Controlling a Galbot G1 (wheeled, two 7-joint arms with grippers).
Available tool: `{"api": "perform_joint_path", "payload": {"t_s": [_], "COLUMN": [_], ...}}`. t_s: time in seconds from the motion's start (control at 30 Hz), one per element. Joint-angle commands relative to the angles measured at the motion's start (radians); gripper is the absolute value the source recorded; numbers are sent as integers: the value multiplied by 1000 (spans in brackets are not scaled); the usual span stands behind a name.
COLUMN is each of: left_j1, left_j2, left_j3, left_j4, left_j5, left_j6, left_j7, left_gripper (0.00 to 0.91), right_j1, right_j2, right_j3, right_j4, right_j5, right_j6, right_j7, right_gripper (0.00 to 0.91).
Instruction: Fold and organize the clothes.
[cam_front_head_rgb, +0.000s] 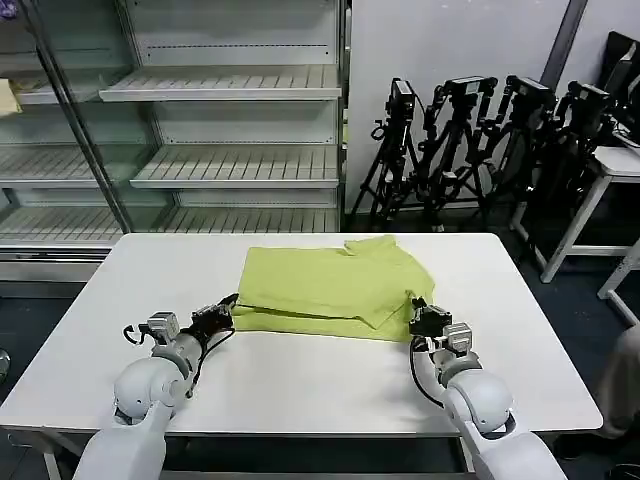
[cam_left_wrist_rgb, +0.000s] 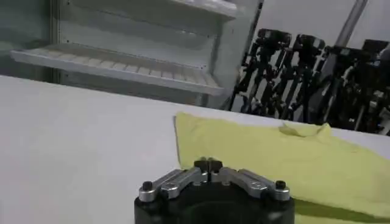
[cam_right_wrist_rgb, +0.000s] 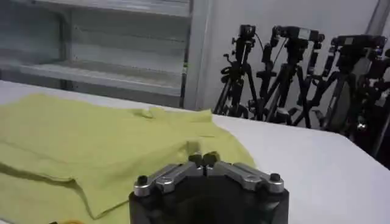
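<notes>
Two grippers sit at the near side, left gripper (cam_front_head_rgb: 228, 308) and right gripper (cam_front_head_rgb: 420, 312), both pinched closed holding nothing; one folded T-shirt (cam_front_head_rgb: 335, 285) lies mid-table (cam_front_head_rgb: 300, 385), toward the far edge

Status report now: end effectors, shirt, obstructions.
Left end effector shut, at the T-shirt's near left corner. Right end effector shut, at near right corner. T-shirt partly folded on white table. No obstructions seen.

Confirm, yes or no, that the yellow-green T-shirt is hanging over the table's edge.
No: in the head view the T-shirt lies wholly on the white table, with bare tabletop showing on every side of it.
</notes>
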Motion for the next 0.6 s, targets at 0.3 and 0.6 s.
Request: {"api": "perform_joint_path", "payload": {"t_s": [0.3, 0.6], "left_j1": [-29, -20], "left_j2": [-2, -4], "left_j3": [13, -2], "left_j4": [70, 59], "left_j5": [46, 57], "left_j6": [-24, -26], "left_j7": [5, 6], "left_gripper": [907, 907], "right_j1": [17, 71], "right_j2": [11, 26], "right_j3": [-5, -1], "right_j4": [-30, -116], "right_j5": [-6, -48], "right_j6": [3, -7], "right_j7": [-3, 5], "right_gripper": [907, 907]}}
